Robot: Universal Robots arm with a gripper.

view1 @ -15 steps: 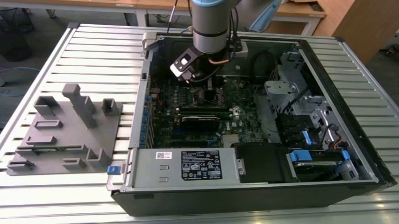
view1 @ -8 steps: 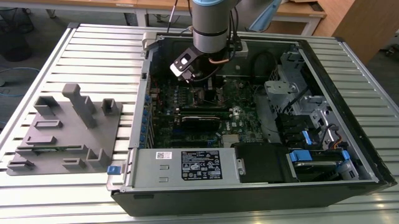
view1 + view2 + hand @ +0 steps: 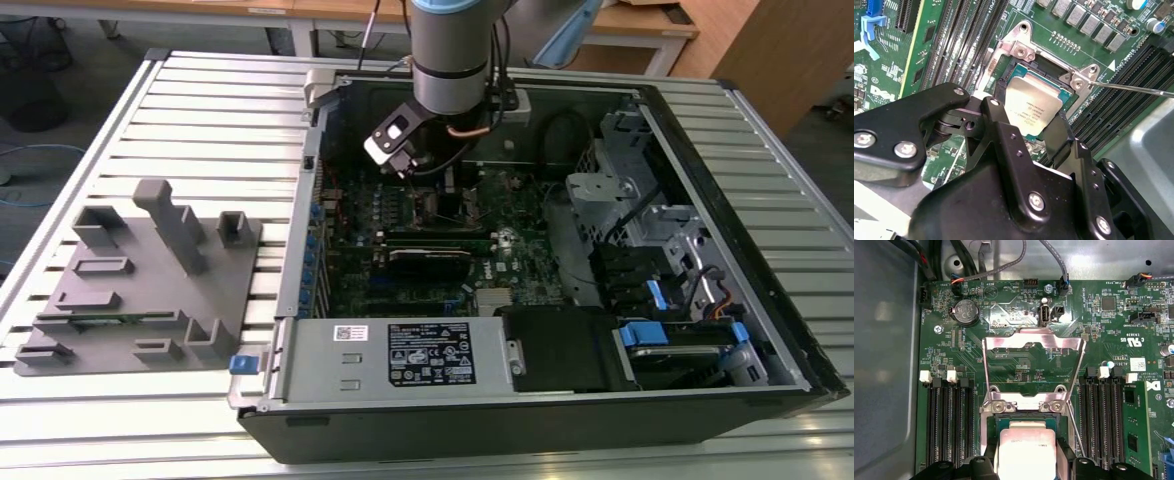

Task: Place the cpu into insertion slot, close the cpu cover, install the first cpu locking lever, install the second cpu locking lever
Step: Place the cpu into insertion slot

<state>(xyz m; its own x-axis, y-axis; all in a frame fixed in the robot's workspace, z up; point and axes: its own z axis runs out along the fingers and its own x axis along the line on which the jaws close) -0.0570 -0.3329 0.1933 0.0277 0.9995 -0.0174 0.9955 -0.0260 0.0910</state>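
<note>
You're holding the claw low over the insertion slot, inside the open computer case that's lying on the slatted surface. The claw is pinching the cpu by two opposite edges, with one black finger on each side in both wrist views. That edge grip is likely keeping the metal top clear and the chip level with the socket. The cpu is sitting square in or just over the slot; I can't tell if it's fully seated. The cpu cover is standing swung back off the socket, leaving the slot open from above. A thin wire locking lever is sticking out sideways, unlatched, so nothing is pressing the cover down. In the exterior view the arm is standing upright over the case's far half, and the grey parts fixture is sitting well apart at the exterior view's left. Cover and levers aren't done yet.
</note>
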